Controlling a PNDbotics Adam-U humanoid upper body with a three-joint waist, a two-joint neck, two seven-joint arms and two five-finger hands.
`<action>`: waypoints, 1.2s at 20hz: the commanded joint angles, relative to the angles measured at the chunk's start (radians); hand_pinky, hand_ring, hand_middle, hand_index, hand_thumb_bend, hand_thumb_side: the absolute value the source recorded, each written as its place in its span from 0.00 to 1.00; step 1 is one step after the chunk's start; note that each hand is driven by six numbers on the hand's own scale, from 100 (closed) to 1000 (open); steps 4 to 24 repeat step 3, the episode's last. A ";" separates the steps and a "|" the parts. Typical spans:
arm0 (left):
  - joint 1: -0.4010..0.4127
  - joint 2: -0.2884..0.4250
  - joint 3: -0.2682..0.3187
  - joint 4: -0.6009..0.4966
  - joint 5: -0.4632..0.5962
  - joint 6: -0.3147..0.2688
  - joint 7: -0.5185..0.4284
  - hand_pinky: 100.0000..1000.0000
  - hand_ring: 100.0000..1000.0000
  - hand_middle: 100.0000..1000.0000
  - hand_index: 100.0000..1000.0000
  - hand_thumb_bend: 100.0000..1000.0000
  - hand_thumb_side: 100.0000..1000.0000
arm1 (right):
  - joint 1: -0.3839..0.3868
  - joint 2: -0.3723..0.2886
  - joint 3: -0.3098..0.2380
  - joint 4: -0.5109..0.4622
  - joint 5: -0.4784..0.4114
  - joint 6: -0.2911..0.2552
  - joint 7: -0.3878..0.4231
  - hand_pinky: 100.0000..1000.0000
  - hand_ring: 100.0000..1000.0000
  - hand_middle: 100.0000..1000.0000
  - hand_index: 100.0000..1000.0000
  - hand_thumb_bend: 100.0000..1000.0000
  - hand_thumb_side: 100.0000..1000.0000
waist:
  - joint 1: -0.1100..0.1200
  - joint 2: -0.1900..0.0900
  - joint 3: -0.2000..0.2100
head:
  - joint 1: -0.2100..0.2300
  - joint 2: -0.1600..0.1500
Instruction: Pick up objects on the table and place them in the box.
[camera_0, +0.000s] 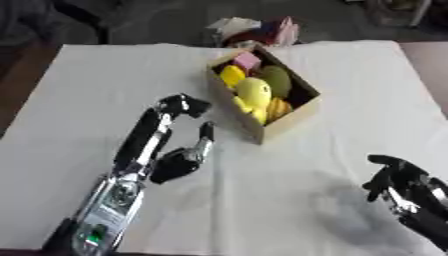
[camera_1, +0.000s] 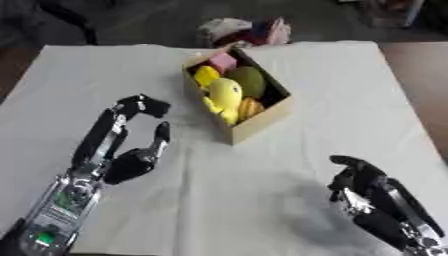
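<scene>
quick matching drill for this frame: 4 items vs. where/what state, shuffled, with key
Items:
1. left hand
2. right hand
3. box
4. yellow toy

Descriptions:
A. inside the box
B. lower right, over the white cloth
C. on the cloth, upper centre, holding several things
D. left of the box, fingers curved, holding nothing

Pairs: 1-D, 2-B, 3-C, 4-A

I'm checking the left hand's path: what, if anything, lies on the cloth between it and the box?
Nothing visible. The left hand, fingers curved and holding nothing, sits beside the cardboard box, with only bare white tablecloth between them. The box already holds yellow, green and pink items; no loose object shows on the cloth.
</scene>
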 joint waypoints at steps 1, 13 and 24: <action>-0.001 -0.007 0.019 -0.015 0.063 0.009 -0.029 0.72 0.60 0.58 0.74 0.00 0.59 | -0.004 -0.013 -0.003 -0.017 -0.002 -0.001 -0.002 0.67 0.40 0.42 0.82 0.00 0.35 | -0.001 -0.013 -0.001 | 0.011 0.011; -0.001 -0.001 0.021 -0.013 0.102 0.011 -0.046 0.72 0.60 0.58 0.74 0.00 0.60 | -0.005 -0.014 -0.002 -0.017 -0.002 -0.001 -0.002 0.67 0.40 0.42 0.82 0.00 0.35 | -0.001 -0.013 -0.001 | 0.010 0.014; -0.001 -0.001 0.021 -0.013 0.102 0.011 -0.046 0.72 0.60 0.58 0.74 0.00 0.60 | -0.005 -0.014 -0.002 -0.017 -0.002 -0.001 -0.002 0.67 0.40 0.42 0.82 0.00 0.35 | -0.001 -0.013 -0.001 | 0.010 0.014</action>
